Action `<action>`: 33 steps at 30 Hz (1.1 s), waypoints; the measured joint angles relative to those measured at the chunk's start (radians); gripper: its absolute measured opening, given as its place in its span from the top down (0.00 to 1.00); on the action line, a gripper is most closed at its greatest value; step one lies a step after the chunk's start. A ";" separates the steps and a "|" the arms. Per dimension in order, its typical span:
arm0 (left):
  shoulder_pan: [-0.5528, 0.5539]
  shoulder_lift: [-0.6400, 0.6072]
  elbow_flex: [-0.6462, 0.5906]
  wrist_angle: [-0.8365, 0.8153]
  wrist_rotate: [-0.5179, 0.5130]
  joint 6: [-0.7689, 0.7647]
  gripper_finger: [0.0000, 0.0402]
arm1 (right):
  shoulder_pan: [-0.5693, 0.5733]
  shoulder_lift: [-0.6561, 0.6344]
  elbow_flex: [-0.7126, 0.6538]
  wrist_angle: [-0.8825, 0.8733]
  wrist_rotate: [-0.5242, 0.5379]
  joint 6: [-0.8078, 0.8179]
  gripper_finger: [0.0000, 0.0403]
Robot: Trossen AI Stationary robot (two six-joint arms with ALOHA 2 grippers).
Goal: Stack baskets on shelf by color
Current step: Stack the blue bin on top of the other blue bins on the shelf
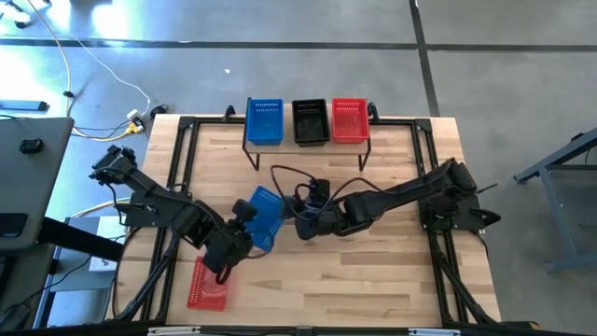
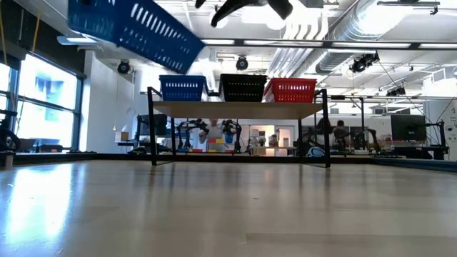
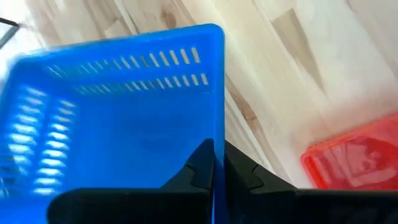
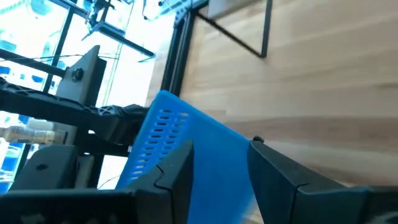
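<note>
Left gripper (image 1: 244,220) over the middle of the table (image 1: 392,280), fingers (image 3: 202,165) pinched onto one wall of a blue basket (image 1: 265,217), rim of that wall caught between them in the left wrist view. Basket lifted clear of the tabletop and tilted, seen high up in the low view (image 2: 136,27), slotted side facing the camera. Right gripper (image 1: 303,227) just beside the far end of the same basket from the left gripper, fingers (image 4: 180,165) parted with a plain gap, the basket's blue wall (image 4: 186,155) showing between them; touching or not, cannot tell.

Close behind the left gripper, toward the near edge of the table, a red basket (image 1: 208,284) lying flat on the wood, also visible in the left wrist view (image 3: 354,155).

Well ahead of both grippers, at the far side of the table, the shelf (image 1: 308,145) on thin black legs. On it, three positions in a row: blue stack (image 1: 264,119) opposite the left gripper's side, black stack (image 1: 311,121) in the middle, red stack (image 1: 350,119) on the right gripper's side. Number of baskets nested in each position, cannot tell. Same row in the low view: blue (image 2: 181,88), black (image 2: 243,87), red (image 2: 291,90), all upright on the plank (image 2: 239,108).
</note>
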 joint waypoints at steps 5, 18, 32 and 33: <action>0.039 -0.059 0.000 0.001 -0.001 0.007 1.00 | -0.001 -0.036 0.001 -0.012 0.022 -0.065 0.67; 0.238 -0.259 0.000 0.040 -0.008 0.077 1.00 | -0.010 -0.178 0.001 -0.008 0.143 -0.310 0.67; 0.644 -0.383 0.000 0.196 0.172 0.274 1.00 | -0.117 -0.314 0.001 -0.008 0.160 -0.622 0.67; 0.681 -0.382 0.000 0.202 0.202 0.283 1.00 | -0.129 -0.324 0.001 -0.008 0.156 -0.645 0.67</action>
